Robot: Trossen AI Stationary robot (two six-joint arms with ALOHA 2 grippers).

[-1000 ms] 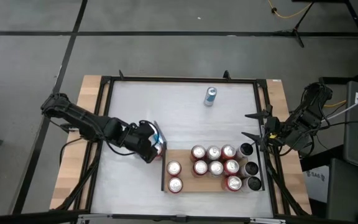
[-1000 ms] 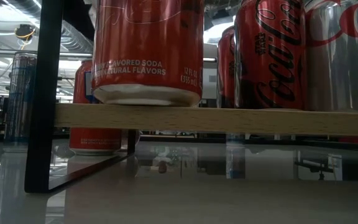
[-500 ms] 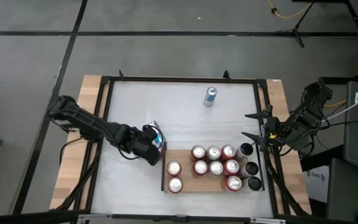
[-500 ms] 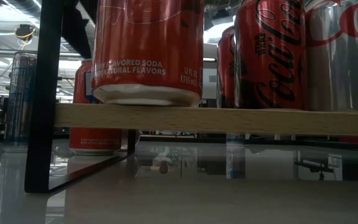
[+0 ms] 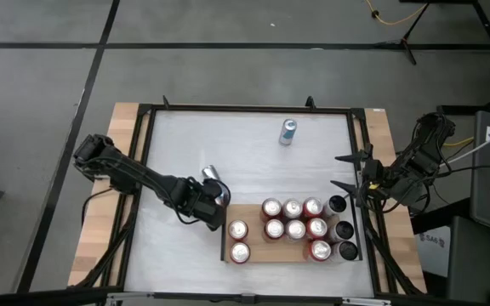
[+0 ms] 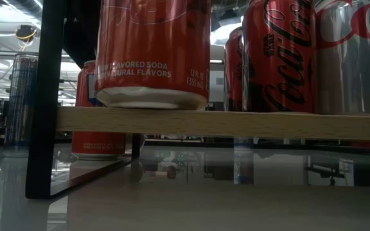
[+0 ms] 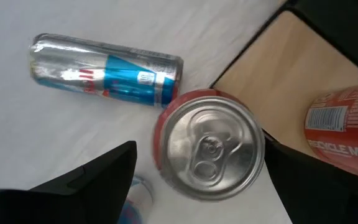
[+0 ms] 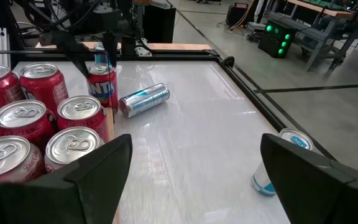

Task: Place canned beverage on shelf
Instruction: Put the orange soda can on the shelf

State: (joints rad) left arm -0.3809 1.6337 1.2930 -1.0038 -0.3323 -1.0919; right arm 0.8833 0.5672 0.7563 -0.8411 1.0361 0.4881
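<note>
An upright red can (image 7: pixel 209 144) with a blue label stands on the white table just beyond the left end of the wooden shelf (image 5: pixel 266 252), also seen as the red can (image 8: pixel 102 84). My left gripper (image 5: pixel 208 204) hangs over it, pointing steeply down and open, one finger (image 7: pixel 92 180) on each side of the can top; no touch shows. Several red and silver cans stand on the shelf. My right gripper (image 5: pixel 343 172) waits open at the table's right edge.
A slim silver-blue can (image 7: pixel 104 68) lies on its side beside the red can, toward the far edge. Another blue can (image 5: pixel 288 131) stands upright near the far edge. The shelf's black end rail (image 6: pixel 44 96) is close to the red can. Black frame bars edge the table.
My left gripper has gone down and toward the shelf's left end, coming over the upright red can, and it has tipped more steeply downward. The lying slim can has come into view beside it. The cans have stayed in place.
</note>
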